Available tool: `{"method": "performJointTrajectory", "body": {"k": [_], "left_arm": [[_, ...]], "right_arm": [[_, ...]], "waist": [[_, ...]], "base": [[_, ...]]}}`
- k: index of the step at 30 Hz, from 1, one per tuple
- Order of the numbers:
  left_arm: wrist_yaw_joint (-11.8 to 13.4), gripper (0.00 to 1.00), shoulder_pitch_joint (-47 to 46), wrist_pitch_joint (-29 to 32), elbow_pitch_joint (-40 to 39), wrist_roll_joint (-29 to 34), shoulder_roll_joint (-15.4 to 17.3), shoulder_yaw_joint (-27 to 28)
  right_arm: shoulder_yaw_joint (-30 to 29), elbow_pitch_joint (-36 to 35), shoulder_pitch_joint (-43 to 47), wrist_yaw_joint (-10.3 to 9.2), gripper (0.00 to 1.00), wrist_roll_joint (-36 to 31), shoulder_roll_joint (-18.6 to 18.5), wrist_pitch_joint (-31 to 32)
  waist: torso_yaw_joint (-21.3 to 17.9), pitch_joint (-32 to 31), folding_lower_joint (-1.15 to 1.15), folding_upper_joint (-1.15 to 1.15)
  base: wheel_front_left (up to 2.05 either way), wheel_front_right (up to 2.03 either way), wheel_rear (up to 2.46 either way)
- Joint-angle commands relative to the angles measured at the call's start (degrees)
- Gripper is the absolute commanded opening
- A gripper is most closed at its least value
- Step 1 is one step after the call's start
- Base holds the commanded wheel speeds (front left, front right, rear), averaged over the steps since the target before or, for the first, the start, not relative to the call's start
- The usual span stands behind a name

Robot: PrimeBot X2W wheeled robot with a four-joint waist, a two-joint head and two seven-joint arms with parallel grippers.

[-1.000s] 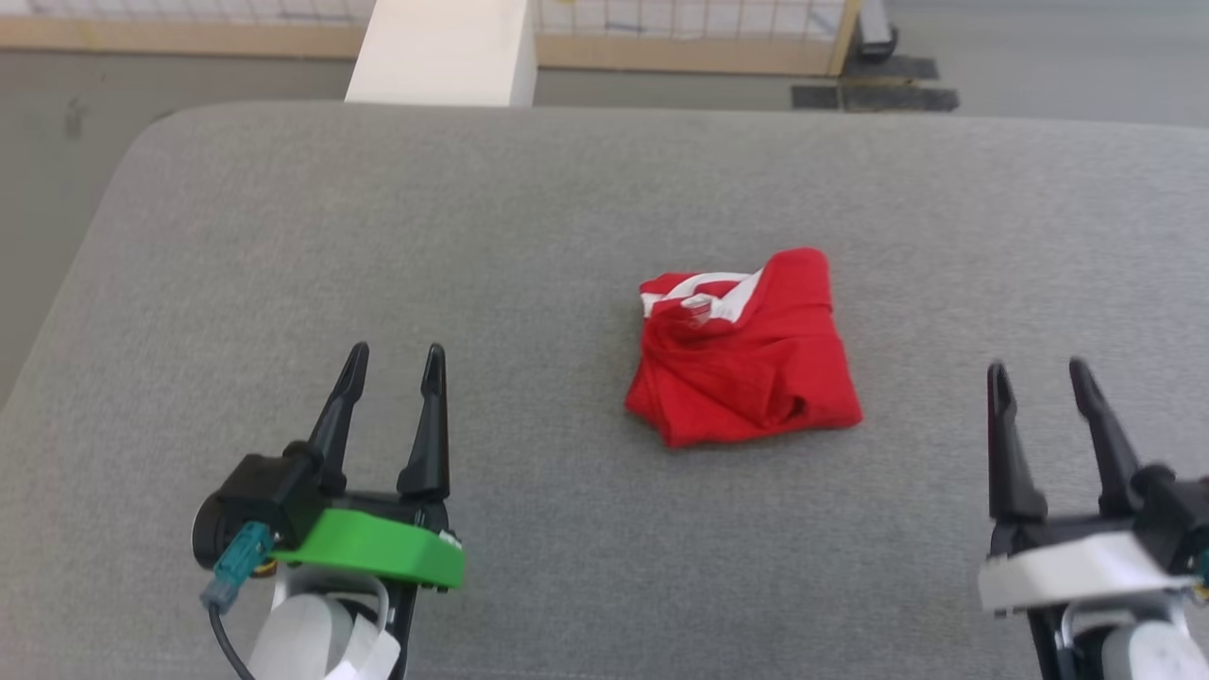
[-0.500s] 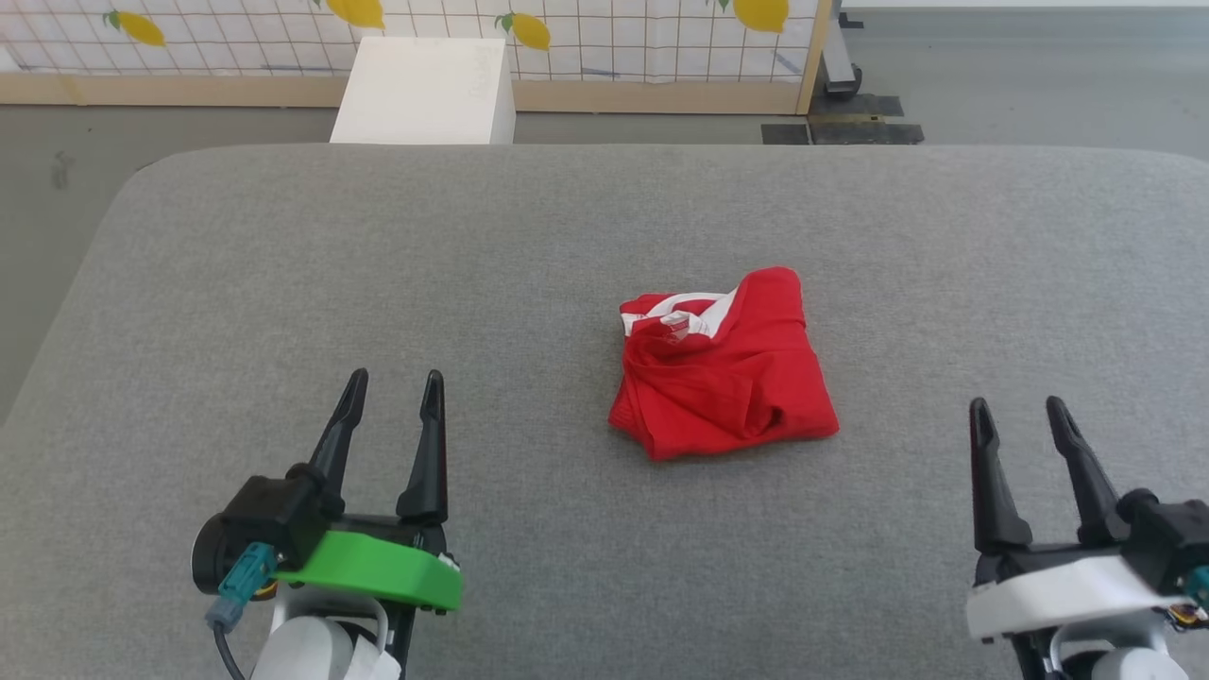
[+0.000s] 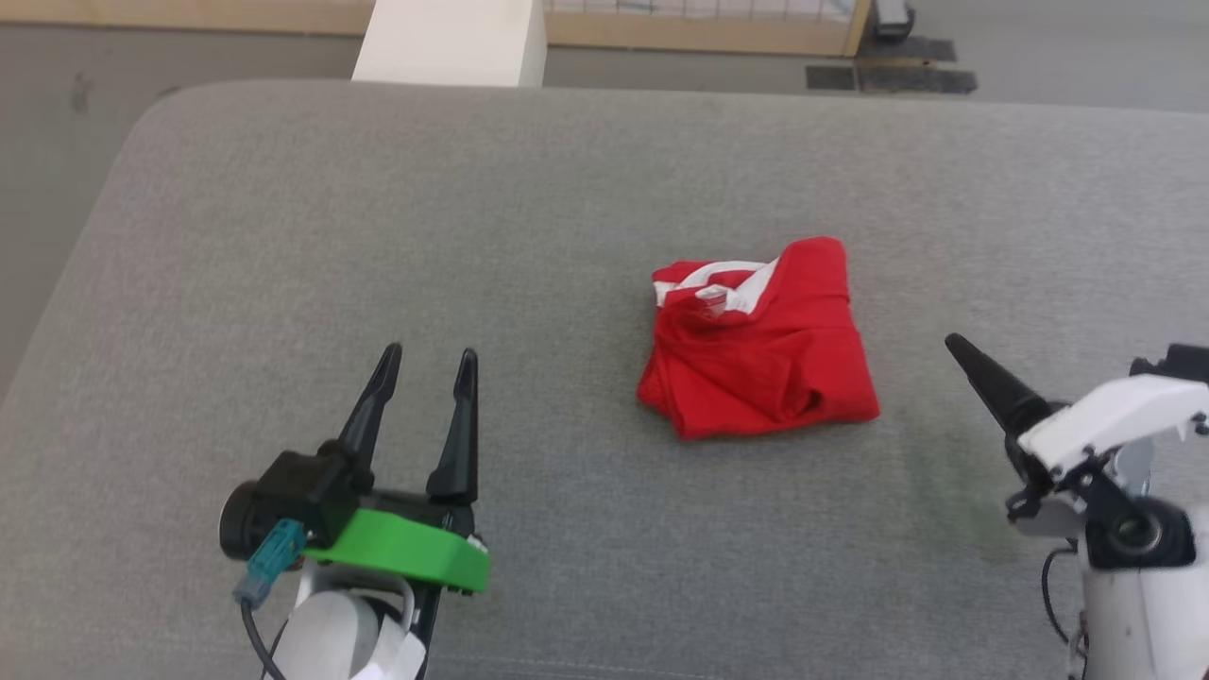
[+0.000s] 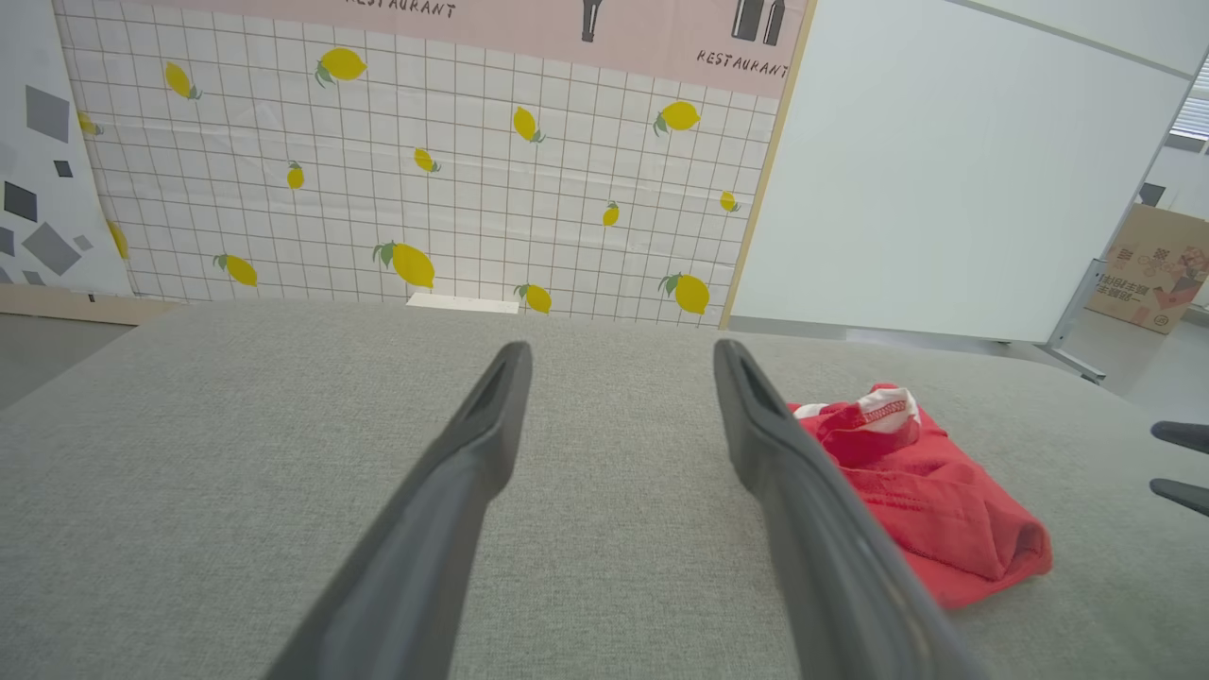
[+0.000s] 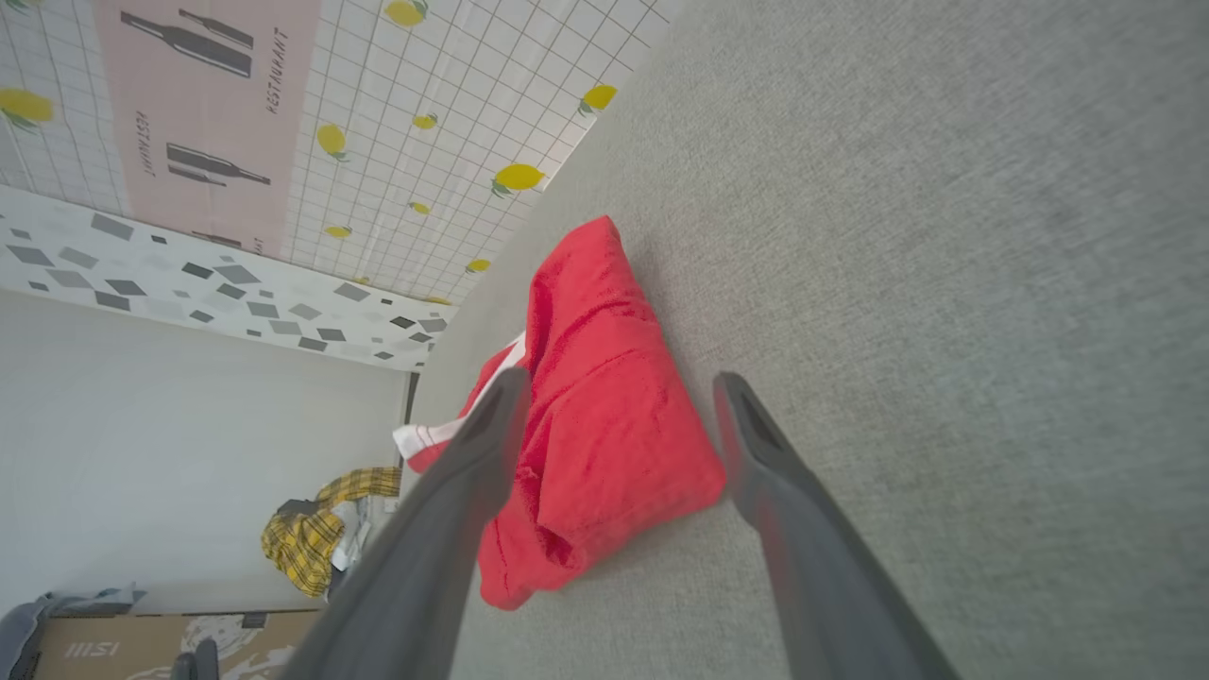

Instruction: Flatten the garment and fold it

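Observation:
The garment [image 3: 756, 340], red with a white-striped edge at its far left corner, lies bunched in a rough square on the grey padded table [image 3: 283, 236]. My left gripper [image 3: 428, 357] hovers open and empty well to the garment's left, fingers pointing away from me. In the left wrist view, the garment [image 4: 907, 491] sits to the right of my open left gripper [image 4: 621, 349]. My right gripper [image 3: 963, 351] is rolled onto its side just right of the garment, pointing at it. In the right wrist view, my right gripper [image 5: 621, 378] stands open and empty, with the garment [image 5: 604, 406] just ahead.
A white box [image 3: 451, 42] stands on the floor beyond the table's far edge, with a wood-framed partition [image 3: 699, 33] behind it. The table's rounded left edge [image 3: 57, 312] drops to grey floor. A yellow plaid cloth [image 5: 321, 515] lies off the table.
The head camera has tilted up and back down. My right gripper has rolled onto its side and swung in toward the garment's right edge. The left gripper and the garment stay put.

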Motion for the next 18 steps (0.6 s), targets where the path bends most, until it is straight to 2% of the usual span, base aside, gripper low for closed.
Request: {"method": "performJointTrajectory", "body": {"k": [1, 7, 12, 16, 17, 18], "left_arm": [[-0.32, 1.00, -1.75, -0.21, -0.17, -0.09, -0.12, -0.48], [-0.27, 1.00, -3.82, -0.21, -0.26, -0.83, -0.12, -1.94], [0.04, 1.00, -4.73, -0.21, -0.35, -1.43, -0.12, -2.70], [0.35, 1.00, -4.92, -0.21, -0.45, -1.82, -0.12, -3.03], [0.45, 1.00, -4.86, -0.21, -0.48, -1.89, -0.12, -3.05], [0.49, 1.00, -4.81, -0.21, -0.50, -1.92, -0.12, -3.05]], "right_arm": [[-2.46, 3.91, -3.75, -0.06, 1.00, 0.32, 0.00, 3.21], [-9.05, 17.53, -14.95, -0.06, 1.00, -4.19, -0.08, 13.45], [-10.87, 22.94, -19.50, -0.06, 1.00, -12.39, -0.48, 17.12], [-12.12, 25.20, -21.99, -0.06, 1.00, -15.22, -0.24, 20.59], [-12.05, 25.39, -22.45, -0.06, 0.55, -15.40, -0.17, 21.79], [-11.98, 25.35, -22.73, -0.06, 0.38, -15.40, -0.12, 22.57]], "waist": [[2.43, 2.49, 0.00, 0.00], [5.83, 5.28, 0.00, 0.00], [8.21, 6.72, 0.00, 0.00], [9.34, 7.10, 0.00, 0.00], [9.47, 7.11, 0.00, 0.00], [9.51, 7.09, 0.00, 0.00]], "base": [[0.00, 0.00, 0.00], [0.00, 0.00, 0.00], [0.00, 0.00, 0.00], [0.00, 0.00, 0.00], [0.00, 0.00, 0.00], [0.00, 0.00, 0.00]]}}
